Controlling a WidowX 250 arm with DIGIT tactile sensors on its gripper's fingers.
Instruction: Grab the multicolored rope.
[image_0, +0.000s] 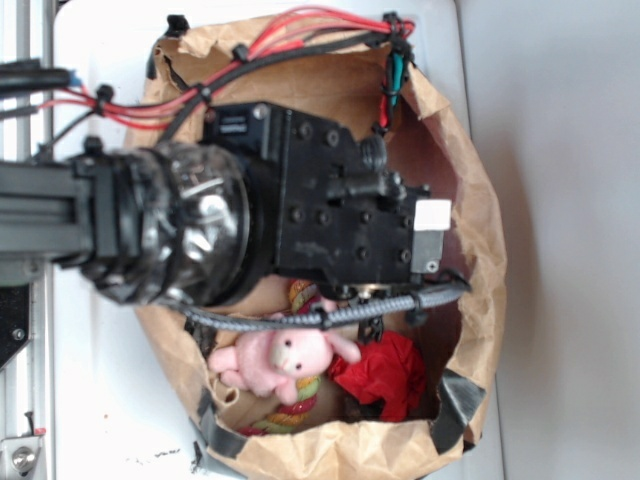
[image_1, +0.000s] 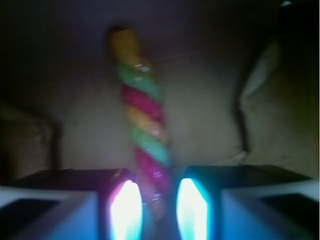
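Note:
The multicolored rope (image_1: 142, 115) is a thick twist of yellow, green, pink and red strands, running from the top centre down to the bottom centre of the wrist view. Its near end sits between my gripper (image_1: 159, 200) pads, which stand close to it on both sides, still open around it. In the exterior view, parts of the rope (image_0: 290, 412) show inside the brown paper bag (image_0: 470, 230), above and below the pink plush bunny (image_0: 280, 358). The black wrist body (image_0: 340, 210) hides my fingers there.
A red cloth (image_0: 385, 372) lies beside the bunny at the bag's lower right. Red and black cables (image_0: 300, 40) run over the bag's top rim. The bag walls (image_1: 250, 100) stand close around the rope. A metal rail (image_0: 30, 120) is at the left.

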